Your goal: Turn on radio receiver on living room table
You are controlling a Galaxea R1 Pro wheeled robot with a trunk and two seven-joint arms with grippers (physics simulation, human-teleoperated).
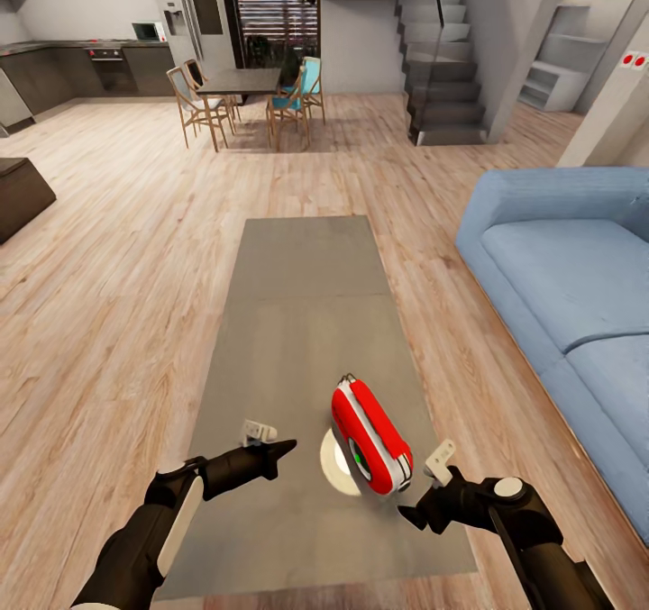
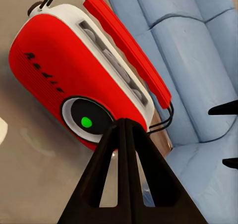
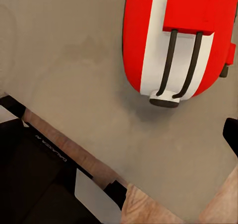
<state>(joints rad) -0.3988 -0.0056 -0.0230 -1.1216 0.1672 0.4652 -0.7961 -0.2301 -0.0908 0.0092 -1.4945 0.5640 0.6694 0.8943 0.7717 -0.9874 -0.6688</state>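
likely light, rigid and glossy-slick, the radio [image 1: 371,439] wants a press on its dial; left gripper [image 2: 125,135] pinched closed, right gripper [image 1: 413,513] unclear.

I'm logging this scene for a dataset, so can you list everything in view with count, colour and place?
radio receiver: one, red and white, green spot on its dial, on the table's near end between the two arms.
table: one, grey-taupe, long and low, straight ahead.
sofa: one, light blue, right of the table.
dining table: one, dark, far end of the room.
chairs: several, wooden, one with blue, around the dining table.
stairs: one flight, grey, far right.
kitchen cabinets: dark, far left.
floor: light wood planks.
left tool: black, shut, pointing at the radio's dial.
right tool: black, beside the radio; opening unclear.
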